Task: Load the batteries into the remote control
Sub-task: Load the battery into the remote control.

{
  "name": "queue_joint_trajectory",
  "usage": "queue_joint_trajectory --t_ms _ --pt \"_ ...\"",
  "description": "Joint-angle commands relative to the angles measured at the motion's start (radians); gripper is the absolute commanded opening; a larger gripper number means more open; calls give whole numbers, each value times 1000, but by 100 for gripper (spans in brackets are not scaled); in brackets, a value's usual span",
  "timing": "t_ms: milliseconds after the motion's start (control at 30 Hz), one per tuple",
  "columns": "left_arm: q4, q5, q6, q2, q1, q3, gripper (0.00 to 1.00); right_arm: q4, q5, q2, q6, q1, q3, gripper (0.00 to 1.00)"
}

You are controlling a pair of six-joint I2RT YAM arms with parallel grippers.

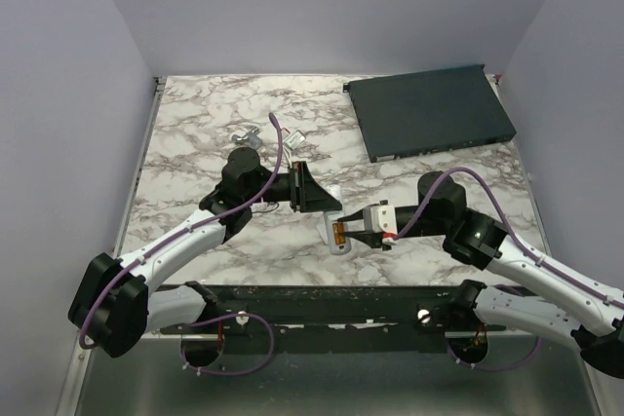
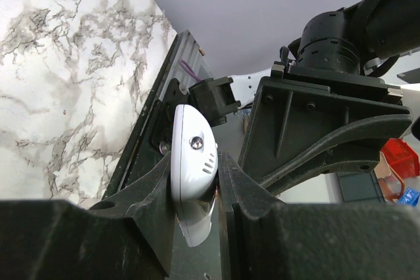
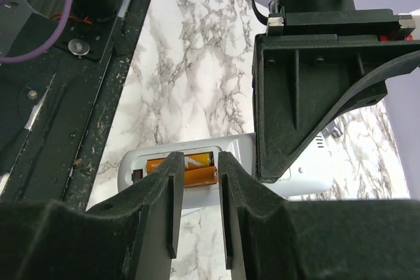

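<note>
— Marble-patterned white and grey tabletop point(image 1: 195, 133), seen from above, with plain lilac walls around it. A large dark flat rectangular box point(image 1: 429, 112) lies at the far right corner.
— And the arms?
— Two black and white arms reach in from the near edge and meet near the middle of the table. The left gripper point(image 2: 195, 178) is clamped on one rounded end of a slim white plastic remote control point(image 3: 147, 162), which sits near the middle, towards the near edge. The right gripper point(image 3: 199, 185) hangs over its open recess, jaws a little apart.
— Where are the batteries?
— Two small orange-copper cylindrical batteries point(image 3: 197, 176) lie side by side in that recess. One sits in the gap between the right jaws; I cannot tell whether they pinch it. Small pale loose pieces point(image 1: 249, 133) lie beyond the left arm
</note>
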Motion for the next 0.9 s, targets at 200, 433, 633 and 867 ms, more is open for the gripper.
queue_joint_trajectory --t_ms 200,433,633,867 --pt "37 23 -1 -4 -6 31 0 -20 15 -3 8 -3 -18 33" --pt "34 25 -1 -6 -6 33 0 -28 22 2 6 -2 -21 33" --pt "32 27 -1 -2 -6 38 0 -41 17 -1 1 -3 -19 25" --pt "29 26 -1 -2 -6 45 0 -56 7 11 -5 -3 -16 20"
